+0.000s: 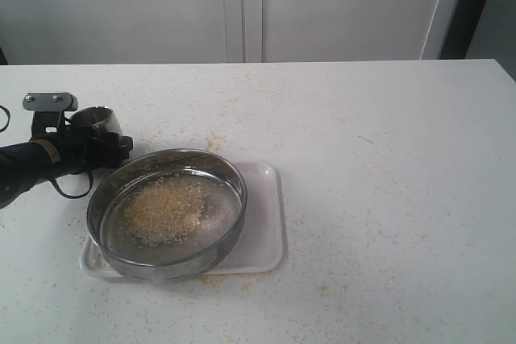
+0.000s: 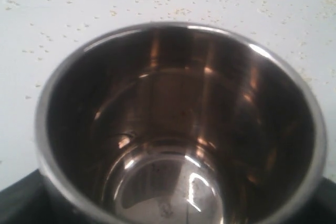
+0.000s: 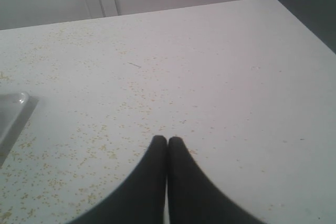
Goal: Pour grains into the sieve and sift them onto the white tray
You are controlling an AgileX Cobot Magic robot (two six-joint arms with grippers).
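Note:
The sieve (image 1: 173, 268) rests on the white tray (image 1: 267, 231), left of centre in the exterior view. A pale tan patch of grains (image 1: 165, 209) lies on its mesh. Just left of the sieve, my left gripper (image 1: 101, 147) is shut on a small shiny steel cup (image 1: 97, 120), which it holds close to the table. In the left wrist view the cup (image 2: 178, 129) fills the picture and its inside holds no grains. My right gripper (image 3: 167, 140) is shut on nothing, well above the bare table. A corner of the tray (image 3: 13, 111) shows at that view's edge. The right arm is outside the exterior view.
Stray yellow granules (image 1: 211, 141) are scattered over the white tabletop (image 1: 379, 167), thickest around the tray. White cabinet doors (image 1: 242, 6) stand behind the table's far edge. A dark gap (image 1: 472, 6) lies at the back right.

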